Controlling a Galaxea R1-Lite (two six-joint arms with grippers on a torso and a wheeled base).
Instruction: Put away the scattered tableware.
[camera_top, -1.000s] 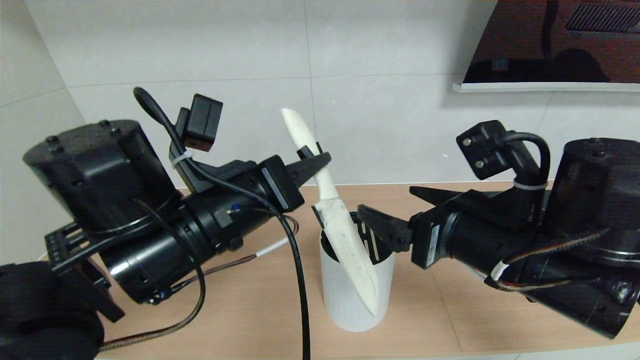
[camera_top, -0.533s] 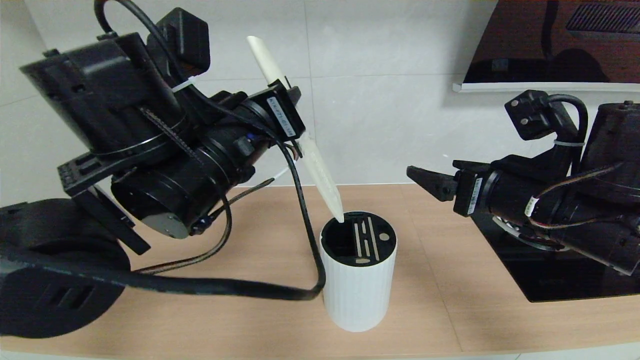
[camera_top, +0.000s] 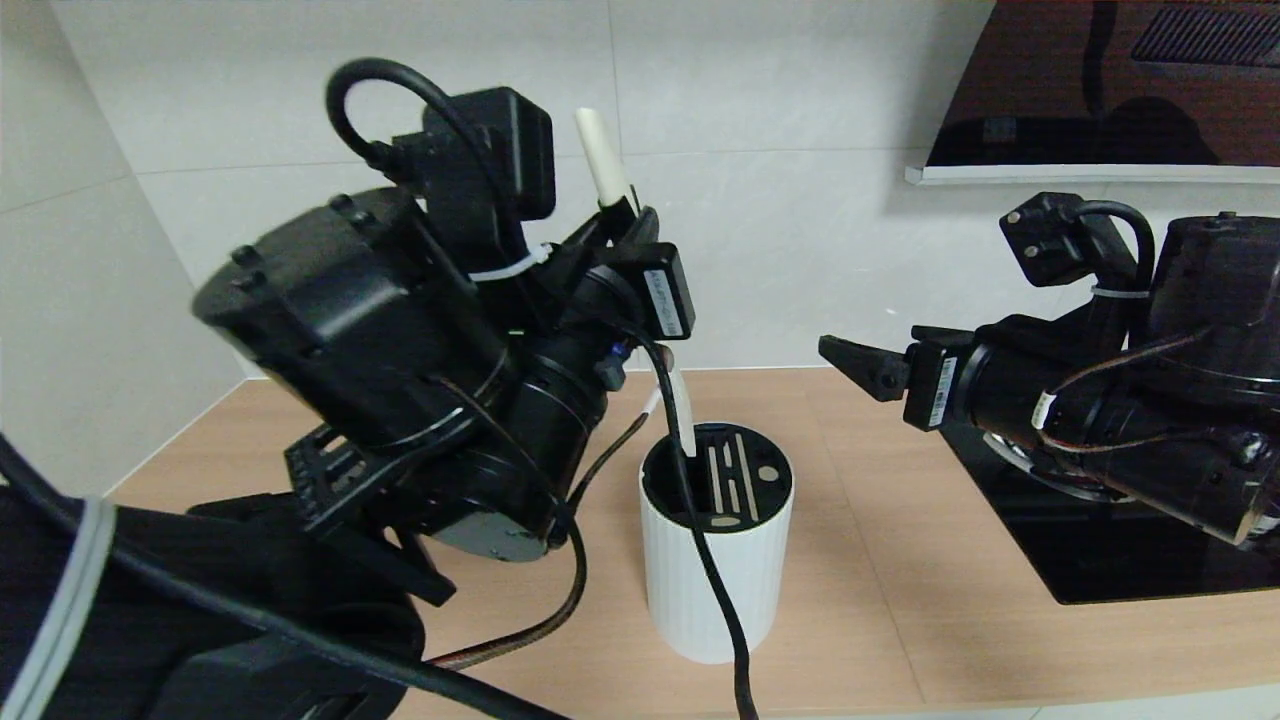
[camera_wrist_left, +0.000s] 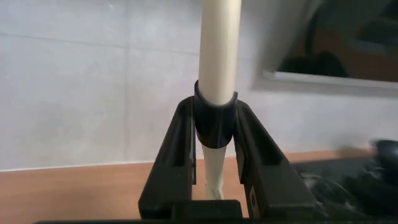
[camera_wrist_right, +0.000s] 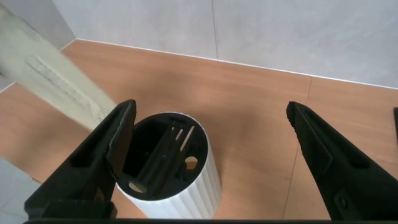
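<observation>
While the left gripper (camera_wrist_left: 215, 118) pinches the knife (camera_top: 597, 150), blade tip just above the holder (camera_top: 715, 560), the right gripper (camera_wrist_right: 210, 111) hangs spread.

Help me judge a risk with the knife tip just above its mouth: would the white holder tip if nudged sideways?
The holder is tall and narrow, free on the countertop, so a push near its rim may tip it. The knife, clamped in the left gripper, looks rigid and could lever it once inside.
</observation>
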